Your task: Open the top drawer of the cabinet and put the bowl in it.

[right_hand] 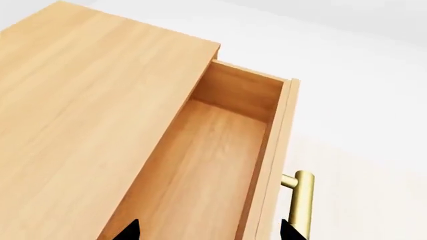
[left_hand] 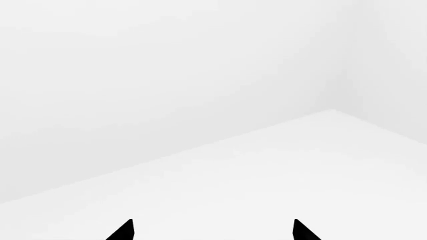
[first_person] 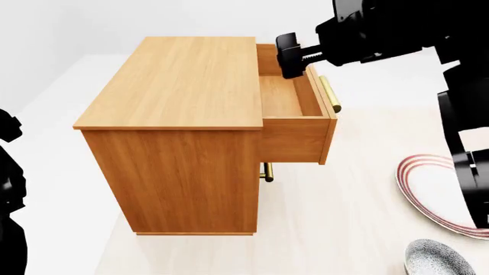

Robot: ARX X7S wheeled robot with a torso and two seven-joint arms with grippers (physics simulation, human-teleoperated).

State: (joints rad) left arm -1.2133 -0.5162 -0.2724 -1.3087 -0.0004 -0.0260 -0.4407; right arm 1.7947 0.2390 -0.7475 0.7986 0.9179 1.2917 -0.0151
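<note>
The cabinet (first_person: 176, 114) stands on the pale floor, its top drawer (first_person: 284, 94) pulled out and empty, brass handle (first_person: 330, 93) on its front. My right gripper (first_person: 292, 57) hovers over the far end of the drawer, open and holding nothing. In the right wrist view the right gripper (right_hand: 209, 231) spans the drawer's floor (right_hand: 207, 165) and front panel, with the handle (right_hand: 300, 205) just outside one fingertip. The bowl (first_person: 439, 258), grey-blue and speckled, sits on the floor at the near right. My left gripper (left_hand: 212, 232) is open, facing only white floor and walls.
A flat white plate with red rings (first_person: 432, 192) lies on the floor beyond the bowl, partly behind my right arm. A lower drawer's brass handle (first_person: 267, 172) pokes out under the open drawer. My left arm (first_person: 8, 189) hangs at the view's left edge.
</note>
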